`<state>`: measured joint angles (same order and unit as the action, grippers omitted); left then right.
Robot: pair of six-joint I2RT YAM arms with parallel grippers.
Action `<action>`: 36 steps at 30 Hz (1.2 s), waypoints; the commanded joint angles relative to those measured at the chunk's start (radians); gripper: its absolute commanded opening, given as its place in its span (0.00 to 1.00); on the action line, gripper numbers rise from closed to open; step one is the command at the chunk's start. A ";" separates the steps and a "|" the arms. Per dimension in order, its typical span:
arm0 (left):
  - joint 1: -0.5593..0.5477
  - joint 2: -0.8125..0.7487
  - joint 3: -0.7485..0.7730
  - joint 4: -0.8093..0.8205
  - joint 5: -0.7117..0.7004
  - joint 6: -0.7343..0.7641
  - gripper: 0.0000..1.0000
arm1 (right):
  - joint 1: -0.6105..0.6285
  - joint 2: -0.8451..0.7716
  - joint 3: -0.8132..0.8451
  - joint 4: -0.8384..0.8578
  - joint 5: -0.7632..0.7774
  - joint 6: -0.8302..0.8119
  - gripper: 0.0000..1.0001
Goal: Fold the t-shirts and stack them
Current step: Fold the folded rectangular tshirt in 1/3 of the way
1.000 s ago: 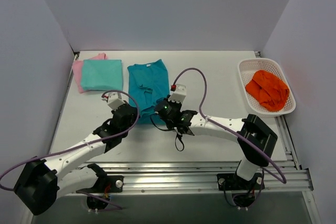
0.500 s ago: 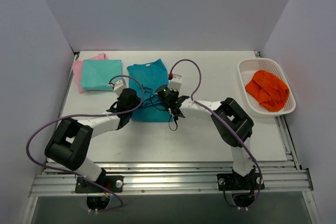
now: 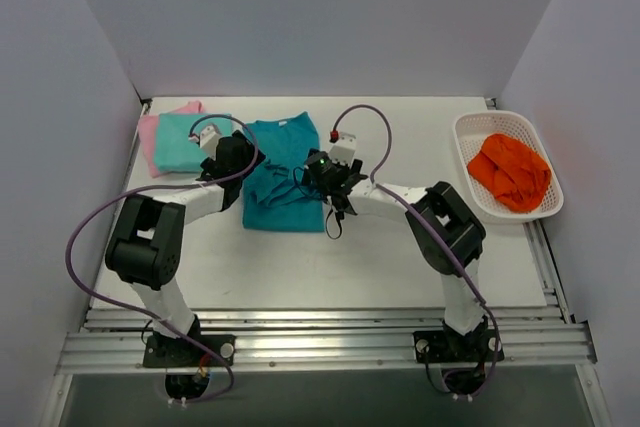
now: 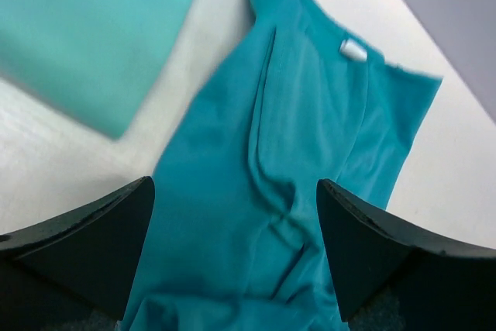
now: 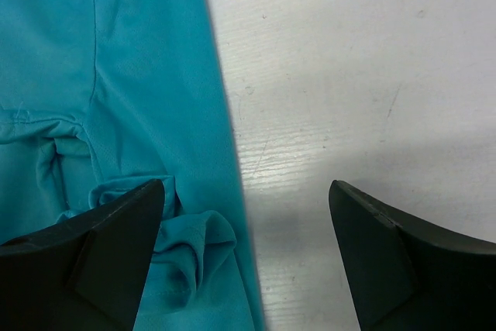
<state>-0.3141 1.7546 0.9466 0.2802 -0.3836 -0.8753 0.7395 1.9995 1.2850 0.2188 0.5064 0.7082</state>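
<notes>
1. The white table (image 3: 400, 267) fills the middle of the top view. Both arms reach up-frame to its centre.
2. The deep teal t-shirt (image 3: 280, 172) lies flat at upper centre. Its long axis runs top to bottom of the frame, with the collar and a small white label at the top end and the wider end toward the bottom.
3. At upper left sits the folded aqua-mint t-shirt (image 3: 180, 142), stacked on the pink t-shirt (image 3: 148, 137), which peeks out along its left edge. A strip of table separates the stack from the teal one.
4. At the right edge is the white plastic basket (image 3: 458, 142), with a crumpled orange cloth (image 3: 512, 172) inside.
5. The left gripper (image 4: 234, 191) is at the teal shirt's left side with its jaws spread wide and nothing pinched. In its wrist view the shirt lies below the gap, running from bottom centre up to the label at upper right.
6. The right gripper (image 5: 246, 187) is at the shirt's right side, jaws also wide apart and gripping nothing. In its wrist view the shirt's straight right edge runs top to bottom just inside the left finger, with a rumpled fold beside that finger. Bare table shows below the rest of the gap.
</notes>
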 commanded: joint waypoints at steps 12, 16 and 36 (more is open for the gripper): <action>0.096 -0.151 -0.017 0.004 0.071 0.015 0.94 | 0.055 -0.306 -0.099 0.022 -0.041 -0.023 0.75; 0.096 -0.233 -0.109 0.008 0.077 0.021 0.94 | 0.145 -0.236 -0.082 0.031 -0.068 0.007 0.30; 0.107 -0.291 -0.210 0.074 0.097 0.079 0.94 | 0.143 0.085 0.023 0.045 -0.177 0.093 0.00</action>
<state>-0.2131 1.4513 0.7345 0.2821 -0.3038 -0.8131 0.8963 2.0647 1.2667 0.2695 0.3305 0.7929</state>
